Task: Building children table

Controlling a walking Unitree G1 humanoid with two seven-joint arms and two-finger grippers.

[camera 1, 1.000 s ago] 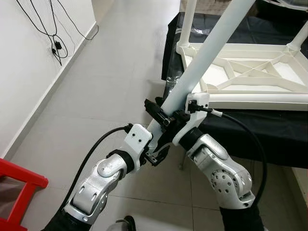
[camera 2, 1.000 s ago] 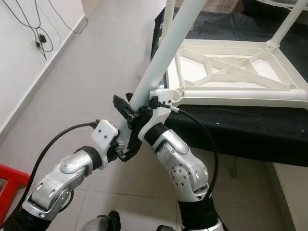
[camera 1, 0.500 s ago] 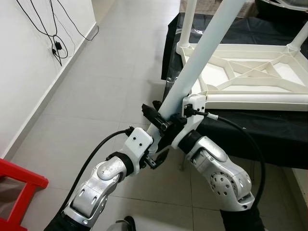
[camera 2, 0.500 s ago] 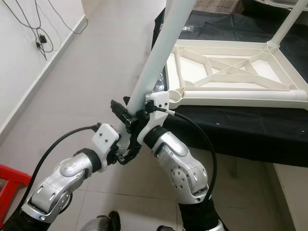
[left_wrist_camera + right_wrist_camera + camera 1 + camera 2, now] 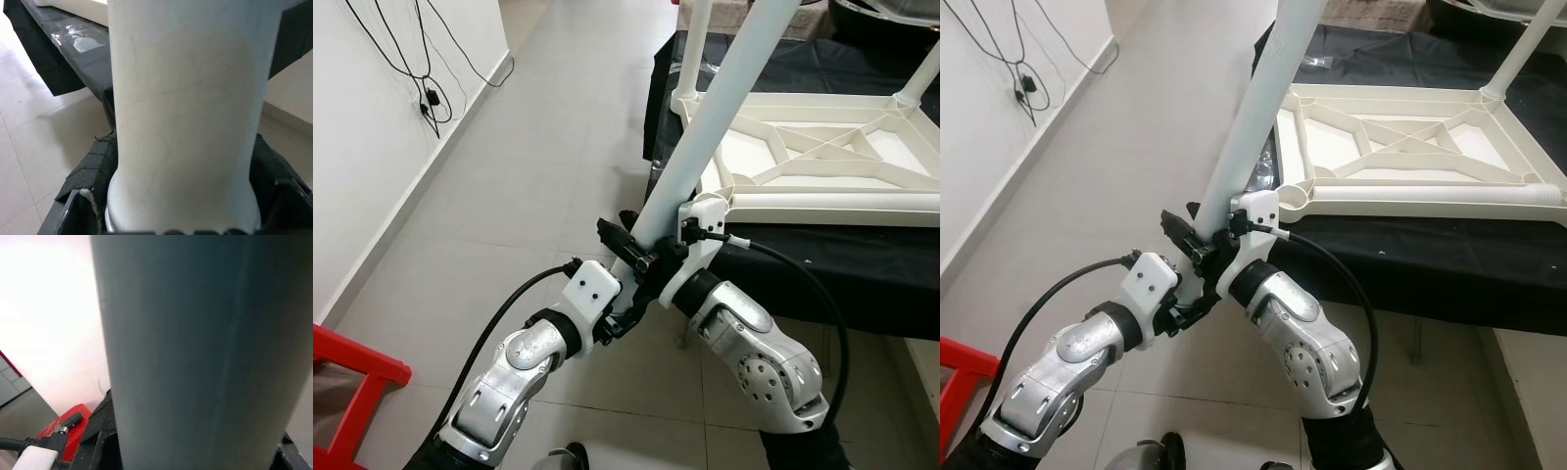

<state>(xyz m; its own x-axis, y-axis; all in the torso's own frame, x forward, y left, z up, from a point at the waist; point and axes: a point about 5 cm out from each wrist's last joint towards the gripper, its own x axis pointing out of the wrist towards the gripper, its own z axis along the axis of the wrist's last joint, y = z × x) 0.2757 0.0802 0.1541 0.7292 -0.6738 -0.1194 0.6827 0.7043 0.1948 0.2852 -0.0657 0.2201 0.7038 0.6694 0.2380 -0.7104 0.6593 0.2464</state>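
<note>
- Table leg (image 5: 705, 142): you have one long white tube in hand. It slants up from the grippers, just off the near left corner of the upturned tabletop, towards the top of the head views.
- Upturned white tabletop (image 5: 822, 162): one, lying underside up with its cross-braced ribs showing, on a black cloth (image 5: 862, 264).
- Fitted legs: you can count two already standing in the tabletop's corners, one at the far left (image 5: 693, 44) and one at the far right (image 5: 922, 78).
- Left gripper (image 5: 628, 257): its black fingers (image 5: 93, 171) are pressed against the lower end of the table leg, one on each side, as your left wrist view shows close up.
- Right gripper (image 5: 674, 257): it also clasps the lower end of that tube, crossing the left gripper from the other side; its white wrist mount sits just beside the tabletop's near left corner.
- Also before you: one red piece of furniture (image 5: 352, 377) at the left on the tiled floor (image 5: 509, 196), and black cables (image 5: 421, 73) hanging on the white wall.
</note>
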